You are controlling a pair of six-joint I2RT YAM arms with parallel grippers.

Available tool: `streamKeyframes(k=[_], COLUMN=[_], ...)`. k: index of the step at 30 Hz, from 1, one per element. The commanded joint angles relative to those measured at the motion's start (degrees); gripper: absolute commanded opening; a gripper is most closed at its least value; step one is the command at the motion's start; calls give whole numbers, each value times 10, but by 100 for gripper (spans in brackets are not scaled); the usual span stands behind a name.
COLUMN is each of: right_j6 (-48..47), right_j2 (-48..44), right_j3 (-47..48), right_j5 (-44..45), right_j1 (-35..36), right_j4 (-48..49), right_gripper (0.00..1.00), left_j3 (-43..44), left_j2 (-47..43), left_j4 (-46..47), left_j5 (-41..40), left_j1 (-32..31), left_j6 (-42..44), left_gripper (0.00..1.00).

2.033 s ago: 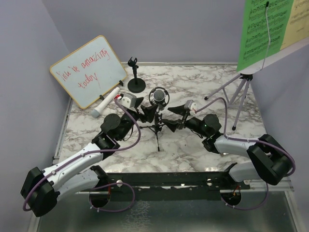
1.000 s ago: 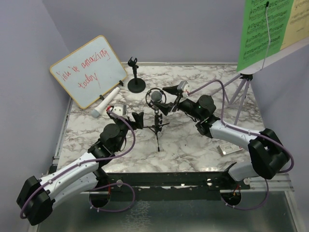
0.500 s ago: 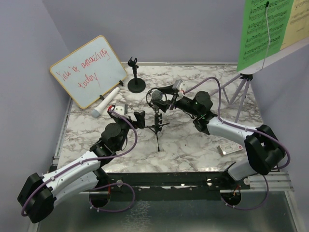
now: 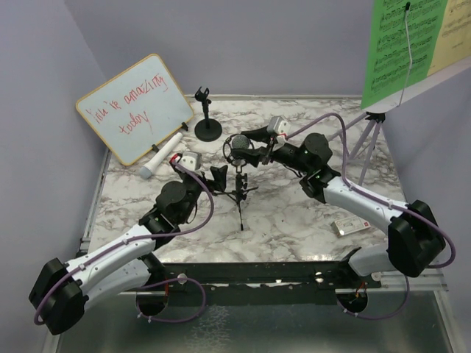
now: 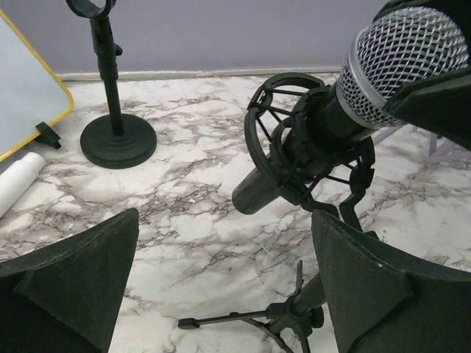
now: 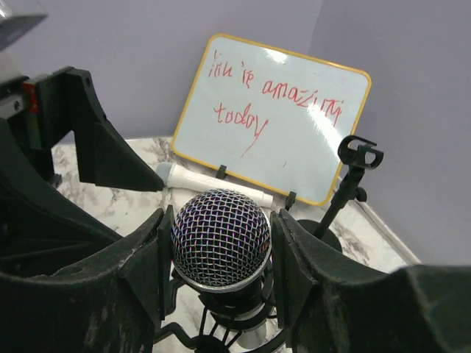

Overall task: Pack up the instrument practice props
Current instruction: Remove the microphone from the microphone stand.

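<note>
A grey-headed microphone (image 4: pixel 237 147) sits in the ring mount (image 5: pixel 309 154) of the black tripod (image 4: pixel 239 195) at mid-table. My right gripper (image 4: pixel 247 143) is shut on its mesh head (image 6: pixel 221 239), one finger on each side. My left gripper (image 4: pixel 217 179) is open just left of the tripod, whose stem and legs (image 5: pixel 250 320) lie between its wide fingers (image 5: pixel 81 272). A white microphone (image 4: pixel 163 156) lies by the whiteboard. The black round-base holder (image 4: pixel 207 129) stands behind. Green (image 4: pixel 401 51) and yellow (image 4: pixel 449 33) sheets sit on the rack at the far right.
The wood-framed whiteboard (image 4: pixel 132 107) leans at the back left. The rack's lilac legs (image 4: pixel 364 143) stand at the right. A small flat white device (image 4: pixel 353 224) lies near the front right edge. Walls close in on the left, back and right.
My right gripper rose from beside the tripod to the microphone's head and closed on it. My left gripper pulled back, then came forward to the tripod's stem.
</note>
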Motion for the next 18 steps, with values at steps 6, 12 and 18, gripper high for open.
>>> streamKeyframes(k=[6,12,18], right_j6=[16,32,44], right_j2=[-60,-87,-115], right_j3=[51,90,133], right_j5=[-49,-60,-65], right_j1=[-1,-1,0], right_j4=[-60,-110,-160], right_gripper=[26,20,17], left_j3=[52,78,105], left_j2=[44,74,96], left_j4=[19,25,42], left_j5=[57,85,114], left_j1=[-1,-1,-1], left_j6=[60,95,165], left_gripper=[99,99,99])
